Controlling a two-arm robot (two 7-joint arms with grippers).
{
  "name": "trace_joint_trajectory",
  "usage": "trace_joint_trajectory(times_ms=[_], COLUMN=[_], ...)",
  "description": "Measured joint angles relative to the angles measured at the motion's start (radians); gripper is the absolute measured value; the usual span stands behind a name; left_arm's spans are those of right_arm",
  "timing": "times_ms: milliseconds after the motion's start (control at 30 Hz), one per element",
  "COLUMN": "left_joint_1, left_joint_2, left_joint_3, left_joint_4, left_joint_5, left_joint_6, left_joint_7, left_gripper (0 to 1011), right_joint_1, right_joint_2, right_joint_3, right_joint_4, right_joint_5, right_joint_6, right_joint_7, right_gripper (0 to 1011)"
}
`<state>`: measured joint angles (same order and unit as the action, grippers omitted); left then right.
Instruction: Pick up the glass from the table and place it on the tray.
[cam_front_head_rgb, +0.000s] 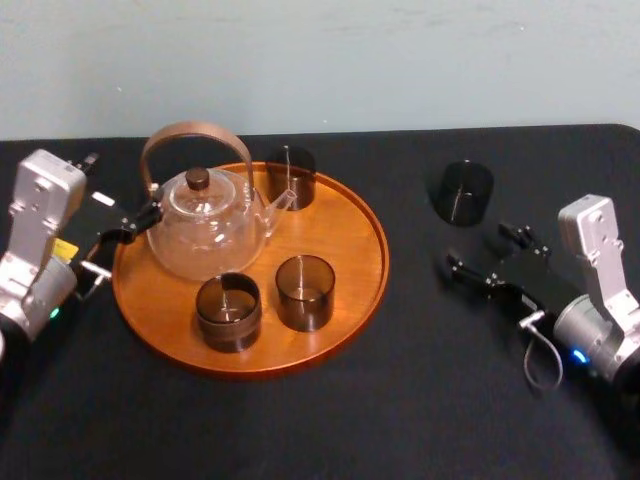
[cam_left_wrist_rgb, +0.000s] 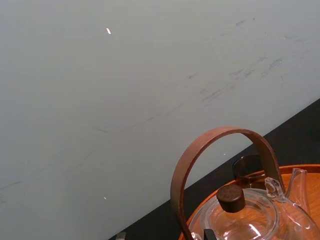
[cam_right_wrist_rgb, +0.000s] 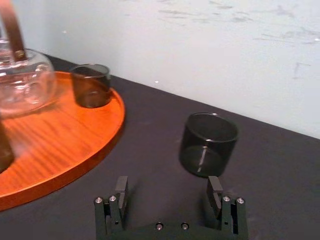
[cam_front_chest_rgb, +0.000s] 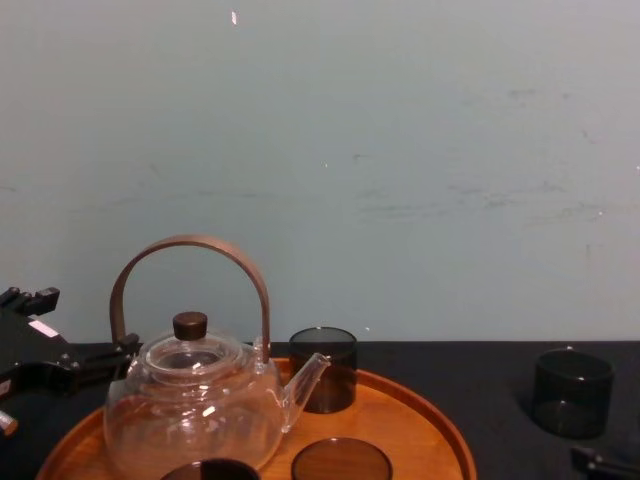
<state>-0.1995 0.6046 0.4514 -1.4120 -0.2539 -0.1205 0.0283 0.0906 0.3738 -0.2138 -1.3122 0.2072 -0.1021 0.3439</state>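
Glass (cam_right_wrist_rgb: 207, 144) just beyond parted right jaws

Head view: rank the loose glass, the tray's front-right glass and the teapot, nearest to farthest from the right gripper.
From the right gripper, which is open:
1. Loose glass, on the table just beyond it, right of the tray.
2. Front-right glass, on the tray's near side.
3. Teapot, on the tray's left half.
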Motion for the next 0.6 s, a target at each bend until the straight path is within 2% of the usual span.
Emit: trace_joint_trajectory(times_ms=[400,600], left_joint_1=[0.0,0.0], left_joint_2=[0.0,0.0], left_joint_3=[0.0,0.0], left_joint_4=[0.0,0.0], left_joint_5=[0.0,0.0], left_joint_6=[0.0,0.0], left_joint_7=[0.0,0.0], left_gripper=[1010,1010], right_joint_1=[0.098,0.155], right_joint_2=[-0.024,-0.041], right_joint_3=[0.016,0.017], right_joint_4=[0.104,0.183], right_joint_5=[0.004,-0.005], right_joint_6=[0.023,0.027], right_joint_7=[0.002,0.0], right_gripper=[1002,1002])
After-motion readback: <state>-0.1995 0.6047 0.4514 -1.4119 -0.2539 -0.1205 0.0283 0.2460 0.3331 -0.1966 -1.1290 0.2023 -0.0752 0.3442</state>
